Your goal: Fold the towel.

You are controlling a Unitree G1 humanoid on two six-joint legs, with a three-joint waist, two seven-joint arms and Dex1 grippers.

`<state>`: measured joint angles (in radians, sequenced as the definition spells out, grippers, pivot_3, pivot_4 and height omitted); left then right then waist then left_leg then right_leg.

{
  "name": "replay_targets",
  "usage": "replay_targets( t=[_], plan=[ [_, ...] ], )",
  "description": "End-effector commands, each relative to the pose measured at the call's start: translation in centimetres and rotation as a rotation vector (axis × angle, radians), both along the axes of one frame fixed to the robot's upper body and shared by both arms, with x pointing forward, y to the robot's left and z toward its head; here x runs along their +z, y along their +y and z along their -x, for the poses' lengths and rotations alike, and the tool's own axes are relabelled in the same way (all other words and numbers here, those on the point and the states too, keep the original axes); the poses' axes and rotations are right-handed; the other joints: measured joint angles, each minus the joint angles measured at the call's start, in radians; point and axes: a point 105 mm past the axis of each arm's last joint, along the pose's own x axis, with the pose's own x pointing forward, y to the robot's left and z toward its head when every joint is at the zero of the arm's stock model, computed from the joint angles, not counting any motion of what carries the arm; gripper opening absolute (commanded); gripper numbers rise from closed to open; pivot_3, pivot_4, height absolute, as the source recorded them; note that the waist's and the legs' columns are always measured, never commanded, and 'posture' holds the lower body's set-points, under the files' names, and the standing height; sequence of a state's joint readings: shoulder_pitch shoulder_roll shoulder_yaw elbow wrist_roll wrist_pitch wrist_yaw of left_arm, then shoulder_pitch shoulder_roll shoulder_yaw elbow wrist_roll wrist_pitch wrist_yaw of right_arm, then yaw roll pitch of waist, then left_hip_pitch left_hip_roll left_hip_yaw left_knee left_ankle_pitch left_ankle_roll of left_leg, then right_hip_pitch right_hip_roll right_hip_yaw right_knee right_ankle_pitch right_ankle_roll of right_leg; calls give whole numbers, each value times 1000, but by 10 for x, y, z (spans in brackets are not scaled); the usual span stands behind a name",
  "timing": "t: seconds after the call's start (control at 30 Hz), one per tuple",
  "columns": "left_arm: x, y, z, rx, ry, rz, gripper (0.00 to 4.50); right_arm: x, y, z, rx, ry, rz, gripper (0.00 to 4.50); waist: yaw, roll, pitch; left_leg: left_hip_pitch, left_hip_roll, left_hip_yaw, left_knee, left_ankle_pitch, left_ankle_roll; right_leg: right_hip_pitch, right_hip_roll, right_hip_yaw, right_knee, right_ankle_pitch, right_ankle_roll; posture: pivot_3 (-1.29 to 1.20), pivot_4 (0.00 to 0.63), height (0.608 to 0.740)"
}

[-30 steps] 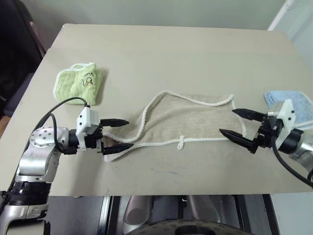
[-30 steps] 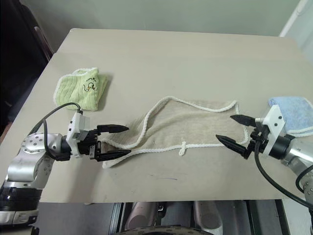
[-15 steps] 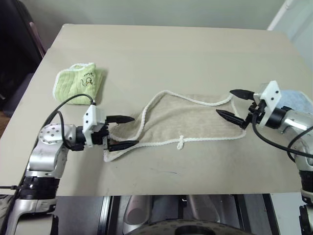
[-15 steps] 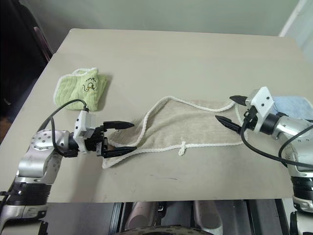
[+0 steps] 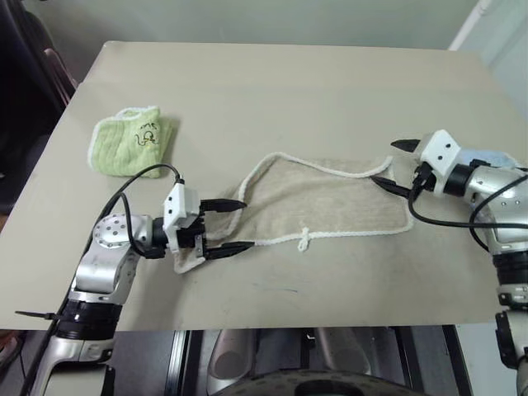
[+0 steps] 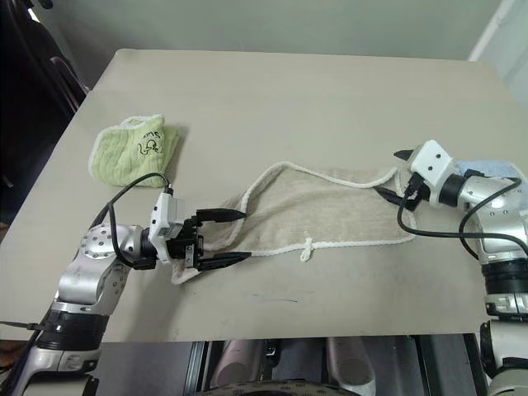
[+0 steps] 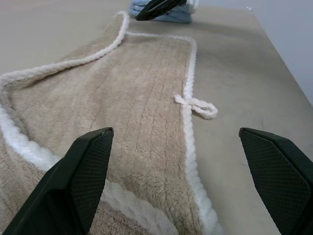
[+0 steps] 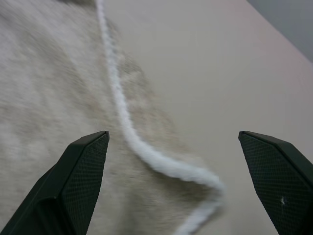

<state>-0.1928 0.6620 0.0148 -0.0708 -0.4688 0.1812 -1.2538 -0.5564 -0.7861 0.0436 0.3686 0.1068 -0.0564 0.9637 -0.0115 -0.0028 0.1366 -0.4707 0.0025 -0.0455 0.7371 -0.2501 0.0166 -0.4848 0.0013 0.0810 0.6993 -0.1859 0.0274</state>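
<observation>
The beige towel with white corded edging lies flat across the middle of the table, its small loop on the near edge. Its left end is rumpled and partly folded over. My left gripper is open and points right, its fingers either side of that left end; the left wrist view looks along the towel to the loop. My right gripper is open at the towel's far right corner, and the corded corner lies between its fingers.
A folded light-green cloth with a printed drawing sits at the table's left. A light-blue cloth lies at the right edge, behind my right wrist. The tan table is bare beyond the towel.
My right gripper has gone from the towel's near right side up to its far right corner, rolling as it went. My left gripper has slid a little right over the towel's left end.
</observation>
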Motion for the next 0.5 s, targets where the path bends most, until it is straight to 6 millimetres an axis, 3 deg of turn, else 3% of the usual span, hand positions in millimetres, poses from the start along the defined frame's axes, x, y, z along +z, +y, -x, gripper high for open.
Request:
replay_targets(
  t=[0.03, 0.23, 0.5],
  plan=[
    [9, -13, 2, -22, -50, 3, 4446, 2, -3, -11, 7, -67, 87, 4500, 0, 0, 0, 0, 0, 0, 0, 0, 0, 0, 0, 0, 0, 0, 0, 0, 150, 697],
    [19, -20, 0, -14, -69, 0, 4446, 1, -4, -21, 40, -96, 168, 4500, 1, 1, 0, 0, 0, 0, 0, 0, 0, 0, 0, 0, 0, 1, 0, 0, 150, 697],
    [27, -24, -4, -9, -78, 1, 4446, -2, -7, -19, 94, -82, 222, 4500, 0, 1, 0, 0, 1, 0, 0, 0, 0, 1, -1, -1, 0, 1, 0, 0, 150, 697]
  ],
)
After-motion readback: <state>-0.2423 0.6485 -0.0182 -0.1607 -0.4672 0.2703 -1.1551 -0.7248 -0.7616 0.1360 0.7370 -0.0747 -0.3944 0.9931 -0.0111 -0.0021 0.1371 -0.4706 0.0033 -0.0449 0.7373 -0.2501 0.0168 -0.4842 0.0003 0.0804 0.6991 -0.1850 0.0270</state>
